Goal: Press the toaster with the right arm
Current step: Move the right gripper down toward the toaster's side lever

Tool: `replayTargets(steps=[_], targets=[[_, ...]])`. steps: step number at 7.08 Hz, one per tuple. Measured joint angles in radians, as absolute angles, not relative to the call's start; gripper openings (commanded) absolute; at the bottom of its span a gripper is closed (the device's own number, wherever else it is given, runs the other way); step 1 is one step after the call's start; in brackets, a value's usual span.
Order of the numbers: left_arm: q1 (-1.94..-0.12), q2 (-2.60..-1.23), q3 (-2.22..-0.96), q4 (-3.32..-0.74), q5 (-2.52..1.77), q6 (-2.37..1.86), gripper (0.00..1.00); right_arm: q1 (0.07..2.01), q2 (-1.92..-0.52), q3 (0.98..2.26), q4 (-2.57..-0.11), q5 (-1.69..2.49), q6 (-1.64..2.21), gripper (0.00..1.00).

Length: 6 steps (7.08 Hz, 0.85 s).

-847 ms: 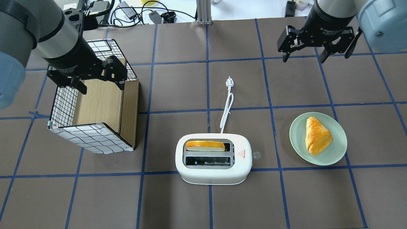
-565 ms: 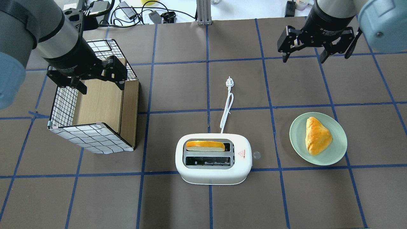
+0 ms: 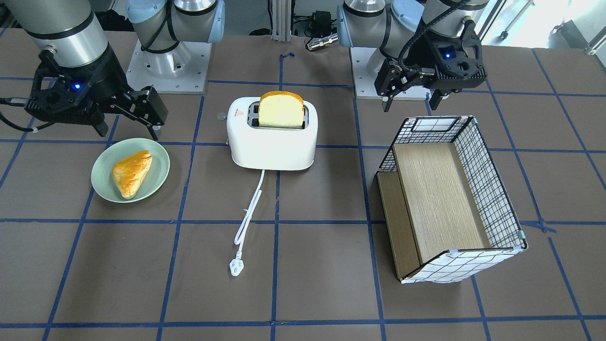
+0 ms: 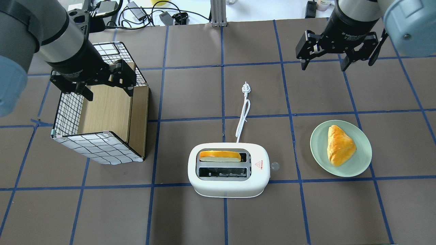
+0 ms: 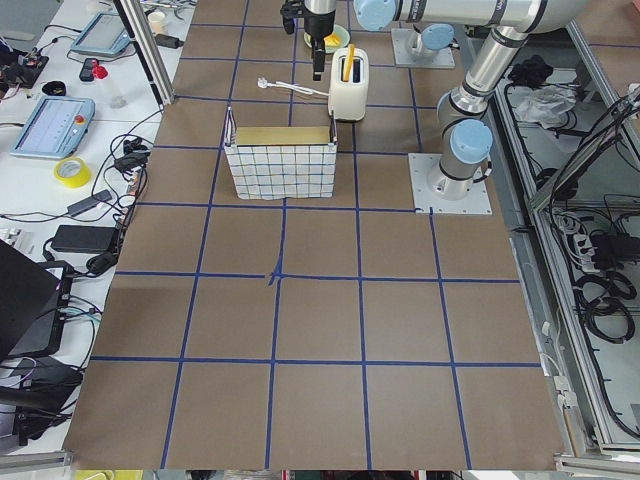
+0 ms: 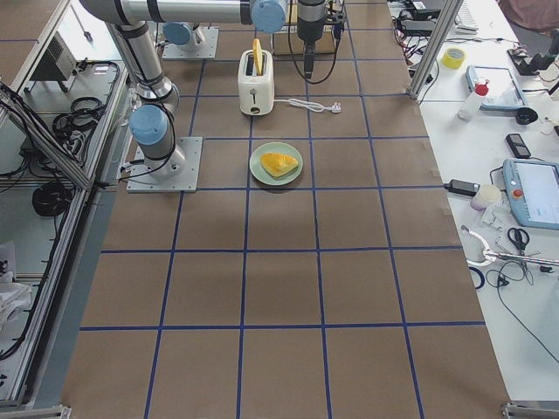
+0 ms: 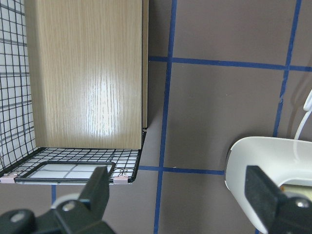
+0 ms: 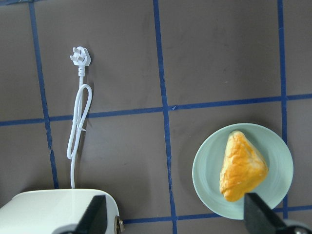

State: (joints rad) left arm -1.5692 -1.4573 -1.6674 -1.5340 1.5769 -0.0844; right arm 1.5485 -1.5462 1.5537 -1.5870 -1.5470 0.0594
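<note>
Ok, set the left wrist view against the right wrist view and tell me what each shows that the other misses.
Only the left wrist view: the wire basket with its wooden panel. Only the right wrist view: the plug and the green plate holding a pastry. Both: a corner of the white toaster, the blue-taped brown table, and an open gripper at the bottom: the left gripper and the right gripper respectively.
</note>
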Motion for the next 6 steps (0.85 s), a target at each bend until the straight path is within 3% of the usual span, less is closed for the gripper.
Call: replayTargets(steps=[1, 3, 5, 6], targets=[[-1.569, -1.457, -1.667, -1.534, 1.577, -0.084, 1.0, 1.549, -1.55, 1.554, -1.513, -1.544, 0.059, 1.0], [-1.569, -1.457, -1.667, -1.534, 1.577, -0.084, 1.0, 1.553, -1.569, 1.569, -1.381, -1.537, 0.059, 0.86], [-1.569, -1.457, -1.667, -1.534, 1.577, -0.084, 1.0, 1.554, -1.652, 1.696, -1.429, -1.511, 0.06, 0.84], [-1.569, -1.457, -1.667, -1.534, 1.577, -0.084, 1.0, 1.553, -1.694, 1.778, -1.524, -1.506, 0.065, 0.78]])
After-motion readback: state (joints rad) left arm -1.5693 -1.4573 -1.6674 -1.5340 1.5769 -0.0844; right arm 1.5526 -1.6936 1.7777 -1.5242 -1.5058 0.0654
